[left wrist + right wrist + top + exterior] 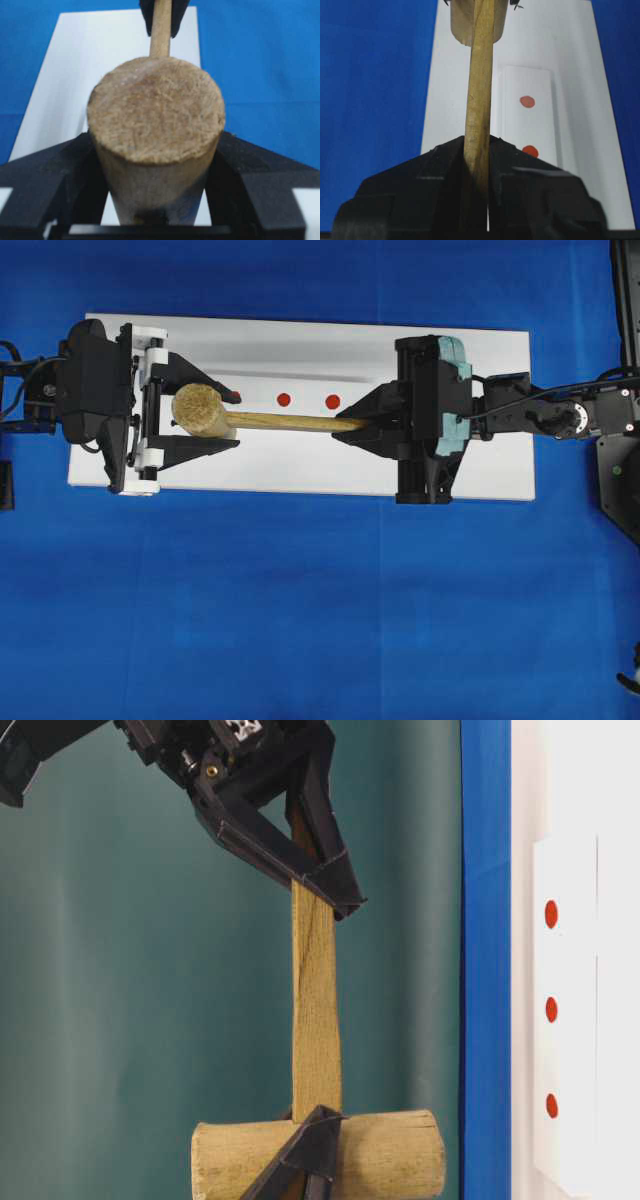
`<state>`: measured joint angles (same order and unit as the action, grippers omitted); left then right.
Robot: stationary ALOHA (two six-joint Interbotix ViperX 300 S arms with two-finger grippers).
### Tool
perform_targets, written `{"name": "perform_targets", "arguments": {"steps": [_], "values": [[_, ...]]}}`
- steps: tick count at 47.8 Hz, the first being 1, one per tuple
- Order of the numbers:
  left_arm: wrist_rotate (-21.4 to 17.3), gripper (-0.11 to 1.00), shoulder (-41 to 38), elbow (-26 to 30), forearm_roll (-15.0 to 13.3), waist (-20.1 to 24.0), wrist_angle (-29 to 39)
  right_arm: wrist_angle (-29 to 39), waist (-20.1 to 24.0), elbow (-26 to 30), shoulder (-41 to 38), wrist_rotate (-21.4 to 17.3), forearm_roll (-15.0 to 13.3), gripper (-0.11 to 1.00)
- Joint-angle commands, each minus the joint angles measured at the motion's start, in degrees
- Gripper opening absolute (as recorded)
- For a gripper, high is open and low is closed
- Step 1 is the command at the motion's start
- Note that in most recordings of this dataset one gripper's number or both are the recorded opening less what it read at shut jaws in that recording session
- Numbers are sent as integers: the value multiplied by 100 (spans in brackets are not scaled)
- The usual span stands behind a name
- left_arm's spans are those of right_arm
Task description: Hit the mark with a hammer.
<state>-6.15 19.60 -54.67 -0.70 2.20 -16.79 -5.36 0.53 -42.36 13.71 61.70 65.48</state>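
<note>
The hammer, a light wooden mallet, hangs level above the white board (pixel 480 370). Its thick head (pixel 200 410) lies between my left gripper's (pixel 238 420) black fingers, which press on both of its sides in the left wrist view (pixel 156 135). The thin handle (pixel 290 421) runs right into my right gripper (pixel 352 424), shut on the handle's end (pixel 478 142). Three red marks sit in a row on the board: one (pixel 333 401), another (pixel 284 399), and a third (pixel 235 396) half hidden by a left finger. The head (pixel 380 1155) hovers clear of the board.
Blue cloth (pixel 300 620) covers the table around the board. A raised white strip (pixel 527 90) on the board carries the red marks. The right arm's black base (pixel 620 480) stands at the right edge.
</note>
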Motion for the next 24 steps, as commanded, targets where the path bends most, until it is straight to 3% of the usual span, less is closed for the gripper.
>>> {"name": "perform_targets", "arguments": {"steps": [1,4,7,18,20,24], "values": [[9,45,44,114,-9,9,-9,-18,35,220,88,-18,-26,3],[9,45,44,114,-9,9,-9,-26,35,211,88,-35,-18,10],[18,45,44,114,-9,0,-9,-53,35,220,88,-53,-9,26],[114,45,70,114,-9,0,-9,-272,35,211,88,-26,9,90],[149,45,70,105,-9,9,-9,-272,35,220,88,-26,0,93],[272,45,79,123,-9,0,9,-272,35,220,88,-26,0,90]]}}
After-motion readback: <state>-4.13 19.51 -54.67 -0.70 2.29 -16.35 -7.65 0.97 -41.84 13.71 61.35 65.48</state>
